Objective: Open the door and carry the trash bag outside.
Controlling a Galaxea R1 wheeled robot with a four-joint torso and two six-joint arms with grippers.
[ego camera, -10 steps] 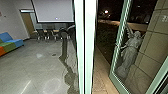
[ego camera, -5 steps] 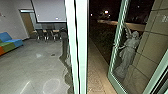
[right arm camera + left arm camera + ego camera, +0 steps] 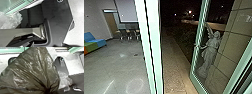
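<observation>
Trash bag (image 3: 33, 70) bunched; more o/s walkway (image 3: 175, 75) visible vs. prev.

Passage, one: gap between post (image 3: 155, 50) and door (image 3: 196, 50), with bare walkway (image 3: 175, 67) showing through it; room there for a hand. Post: pale, leaning in view, bars the gap's left side. Door: glazed, standing open, bars the right side. Statue (image 3: 210, 51): upright, behind the door's glass. Wall (image 3: 236, 32): tall, blocks the way beside the statue.
</observation>
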